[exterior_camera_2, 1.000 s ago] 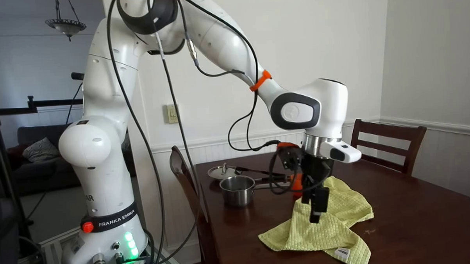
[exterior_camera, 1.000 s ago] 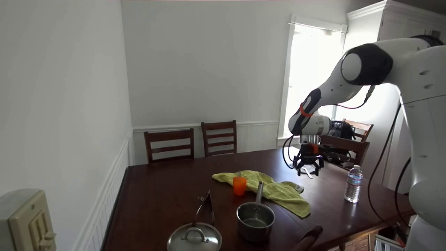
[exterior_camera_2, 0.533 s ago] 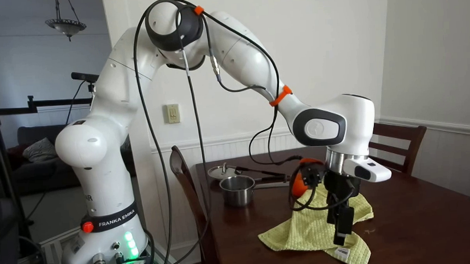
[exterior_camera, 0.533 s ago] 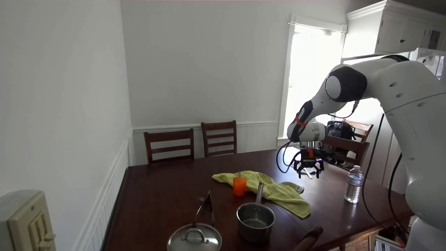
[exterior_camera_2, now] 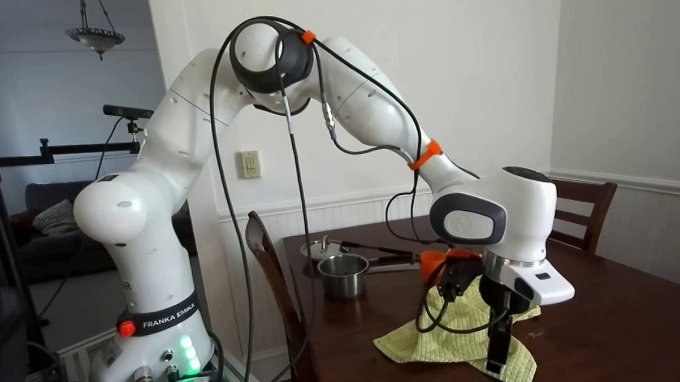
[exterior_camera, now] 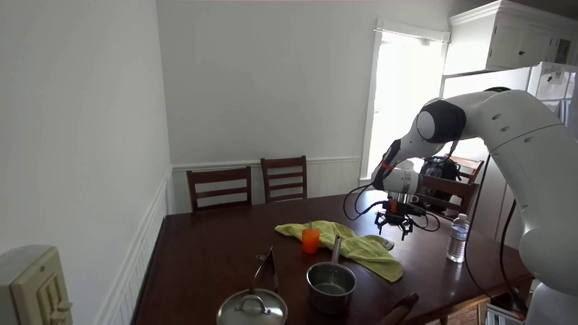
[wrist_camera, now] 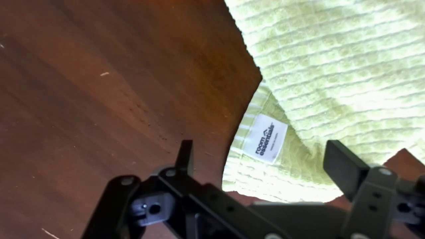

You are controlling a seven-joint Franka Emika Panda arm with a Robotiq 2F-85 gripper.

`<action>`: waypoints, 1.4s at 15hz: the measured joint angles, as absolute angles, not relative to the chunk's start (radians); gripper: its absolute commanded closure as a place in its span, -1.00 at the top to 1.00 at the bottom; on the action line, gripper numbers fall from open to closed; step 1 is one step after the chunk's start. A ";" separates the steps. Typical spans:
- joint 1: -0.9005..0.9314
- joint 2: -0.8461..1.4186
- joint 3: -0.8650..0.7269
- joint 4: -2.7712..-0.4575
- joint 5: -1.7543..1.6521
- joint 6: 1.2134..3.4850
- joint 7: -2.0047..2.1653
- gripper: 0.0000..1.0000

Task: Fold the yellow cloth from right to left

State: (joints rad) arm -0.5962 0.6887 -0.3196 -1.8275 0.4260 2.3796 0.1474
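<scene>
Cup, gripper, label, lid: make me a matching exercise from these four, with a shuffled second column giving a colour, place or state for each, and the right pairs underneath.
Column one
1. cup
2. gripper
3. label
4. lid

Column two
A. white with dark print, on the cloth
B. silver, beside the pot
C. orange, standing upright
D. open, fingers wide apart

Right pairs
1-C
2-D
3-A
4-B

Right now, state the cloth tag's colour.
White tag, dark lettering; shows best in the wrist view.
</scene>
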 measured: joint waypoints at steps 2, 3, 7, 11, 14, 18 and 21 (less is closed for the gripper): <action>-0.611 0.725 -0.312 -1.805 0.443 2.430 0.170 0.95; -0.614 0.740 -0.308 -1.796 0.450 2.458 0.182 0.47; -0.615 0.791 -0.294 -1.759 0.455 2.515 0.237 0.07; -0.612 0.825 -0.283 -1.727 0.454 2.522 0.272 -0.46; -0.614 0.828 -0.285 -1.712 0.454 2.522 0.292 -0.87; -0.680 0.818 -0.299 -1.685 0.483 2.551 0.304 -1.00; -0.809 0.774 -0.289 -1.655 0.532 2.570 0.268 -0.98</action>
